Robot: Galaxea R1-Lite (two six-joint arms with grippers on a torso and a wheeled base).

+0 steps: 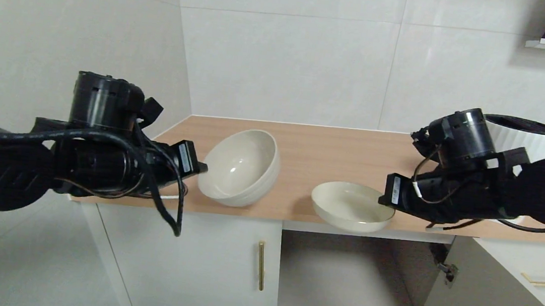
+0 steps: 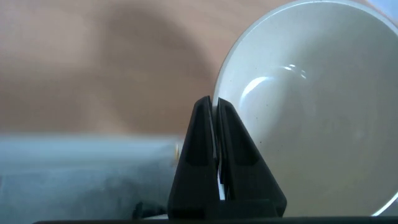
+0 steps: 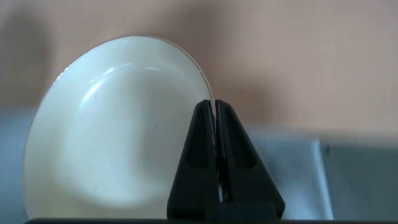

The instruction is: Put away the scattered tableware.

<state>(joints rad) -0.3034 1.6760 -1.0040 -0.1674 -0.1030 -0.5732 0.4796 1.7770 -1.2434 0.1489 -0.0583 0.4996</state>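
A deep cream bowl (image 1: pixel 242 167) hangs tilted above the front left of the wooden countertop (image 1: pixel 323 153), its opening facing up and toward me. My left gripper (image 1: pixel 201 168) is shut on its rim; the left wrist view shows the fingers (image 2: pixel 205 134) pinching the bowl (image 2: pixel 311 106) at its edge. A shallow cream dish (image 1: pixel 351 205) is held level over the counter's front edge. My right gripper (image 1: pixel 382 198) is shut on its right rim, and the right wrist view has the fingers (image 3: pixel 204 134) clamped on the dish (image 3: pixel 118 124).
Below the counter, a cabinet (image 1: pixel 345 277) stands with its right door (image 1: pixel 484 302) swung open, showing bare shelves. The left door with a gold handle (image 1: pixel 261 265) is closed. A white ribbed container (image 1: pixel 527 137) stands at the back right. Tiled walls close the corner.
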